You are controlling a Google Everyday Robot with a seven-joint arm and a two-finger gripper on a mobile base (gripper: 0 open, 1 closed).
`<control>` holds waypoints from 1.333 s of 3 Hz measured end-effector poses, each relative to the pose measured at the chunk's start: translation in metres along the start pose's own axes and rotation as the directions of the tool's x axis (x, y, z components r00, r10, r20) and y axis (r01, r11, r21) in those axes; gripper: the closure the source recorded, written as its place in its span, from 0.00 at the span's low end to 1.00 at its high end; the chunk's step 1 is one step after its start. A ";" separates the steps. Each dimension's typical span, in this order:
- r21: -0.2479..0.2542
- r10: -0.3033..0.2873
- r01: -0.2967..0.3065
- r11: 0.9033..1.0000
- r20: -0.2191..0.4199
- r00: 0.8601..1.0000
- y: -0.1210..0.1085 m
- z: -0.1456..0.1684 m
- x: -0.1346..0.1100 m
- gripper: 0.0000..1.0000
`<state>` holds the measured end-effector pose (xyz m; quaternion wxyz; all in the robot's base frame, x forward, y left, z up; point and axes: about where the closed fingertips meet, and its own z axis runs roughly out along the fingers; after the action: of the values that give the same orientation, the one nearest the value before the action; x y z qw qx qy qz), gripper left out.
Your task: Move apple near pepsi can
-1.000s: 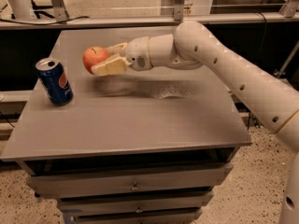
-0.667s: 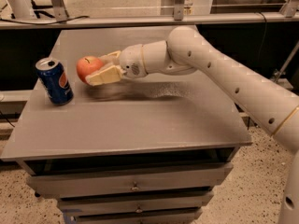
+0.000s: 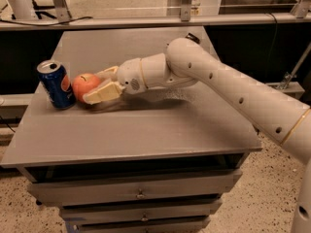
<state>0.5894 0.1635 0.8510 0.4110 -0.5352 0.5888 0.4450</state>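
The red-orange apple [image 3: 83, 86] sits low at the table top, right beside the blue pepsi can [image 3: 56, 84], which stands upright near the left edge. My gripper [image 3: 95, 86] reaches in from the right and its cream fingers [image 3: 103, 93] are closed around the apple, one on the near side and one on the far side. The apple nearly touches the can. I cannot tell whether the apple rests on the table or hangs just above it.
The grey table [image 3: 146, 130] has drawers [image 3: 141, 194] below its front edge. My white arm [image 3: 228, 89] stretches across the right half of the table. A metal rail [image 3: 146, 21] runs behind the table.
My gripper has carried the apple left and down, from above the table's middle-left to right beside the pepsi can. The can has not moved.
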 end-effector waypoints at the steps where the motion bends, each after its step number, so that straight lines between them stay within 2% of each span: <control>1: -0.030 -0.005 0.004 1.000 -0.027 1.000 0.010 0.009 0.008 0.83; 4: -0.054 -0.031 0.028 0.998 -0.060 0.998 0.015 0.013 0.009 0.13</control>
<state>0.5737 0.1738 0.8398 0.3850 -0.5678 0.5809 0.4381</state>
